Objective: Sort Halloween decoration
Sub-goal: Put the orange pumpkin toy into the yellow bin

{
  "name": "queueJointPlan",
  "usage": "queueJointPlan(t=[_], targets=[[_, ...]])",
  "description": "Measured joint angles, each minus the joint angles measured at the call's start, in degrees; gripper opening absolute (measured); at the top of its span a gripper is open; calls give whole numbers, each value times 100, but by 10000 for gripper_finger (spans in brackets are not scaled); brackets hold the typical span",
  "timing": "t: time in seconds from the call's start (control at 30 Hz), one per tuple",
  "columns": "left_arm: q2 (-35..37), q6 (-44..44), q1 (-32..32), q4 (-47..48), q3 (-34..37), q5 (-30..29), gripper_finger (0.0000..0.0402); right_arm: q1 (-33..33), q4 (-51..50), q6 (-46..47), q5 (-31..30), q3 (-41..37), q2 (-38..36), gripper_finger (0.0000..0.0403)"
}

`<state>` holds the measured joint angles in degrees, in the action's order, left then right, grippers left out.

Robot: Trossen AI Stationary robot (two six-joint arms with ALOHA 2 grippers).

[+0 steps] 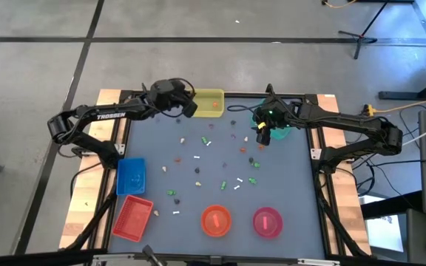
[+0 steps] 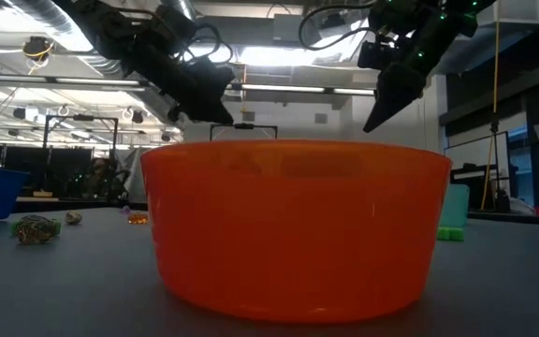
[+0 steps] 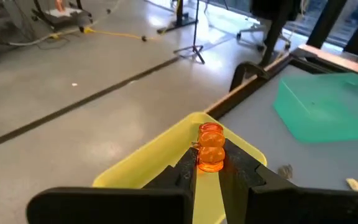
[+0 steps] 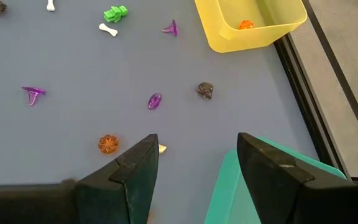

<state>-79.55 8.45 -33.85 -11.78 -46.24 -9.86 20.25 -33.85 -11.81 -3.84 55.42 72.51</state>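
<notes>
My left gripper [image 3: 211,171] is over the yellow tray [image 1: 208,103] at the far edge of the table [image 1: 287,185], and its fingers are closed on 1 orange pumpkin trinket [image 3: 211,147]. My right gripper [image 4: 194,158] hangs open and holds nothing, at the near edge of the teal tray [image 1: 282,127] on the far right.

The yellow tray has already 1 small orange piece [image 4: 246,25] inside. I cannot see anything in the teal tray. On the near side are a blue tray [image 1: 131,176], a red tray [image 1: 132,217], an orange bowl [image 1: 216,221] and a pink bowl [image 1: 267,222]; from above I cannot tell whether anything lies in them.

The other Halloween trinkets [image 1: 213,166] lie scattered on the table between the trays and the bowls.

Only my left wrist view shows the pumpkin between my fingers. My right wrist view shows details which the high view does not give: purple pieces [image 4: 155,101], a green one [image 4: 115,12], a white bone [image 4: 108,30], a dark skull [image 4: 205,90] and an orange pumpkin [image 4: 107,144] just beside my finger. In the low view the orange bowl hides most of the table
</notes>
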Motion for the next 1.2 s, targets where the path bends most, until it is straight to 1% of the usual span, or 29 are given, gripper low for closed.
queueJointPlan(t=[0.07,0.17,0.4,0.5,0.63,0.77,0.93,1.2], targets=[[-5,0,0,-64,0,-14,30,0,12,-2,0,0,0,218],[-213,0,0,-381,-9,12,30,0,104,0,0,0,0,218],[-1251,-5,4,-1341,-7,32,30,-2,245,0,4,0,0,218],[-1658,-5,4,-1600,-7,32,30,-1,247,-2,3,0,0,218],[-2026,-6,0,-1635,-7,-73,30,-1,250,-1,3,0,0,218],[-2232,-5,0,-1642,-7,-327,30,0,251,-2,2,0,0,218],[-2295,-7,0,-1645,-7,-355,33,-2,251,-2,4,0,0,218],[-2295,-7,0,-1826,-7,-357,78,0,249,0,2,0,0,218]])
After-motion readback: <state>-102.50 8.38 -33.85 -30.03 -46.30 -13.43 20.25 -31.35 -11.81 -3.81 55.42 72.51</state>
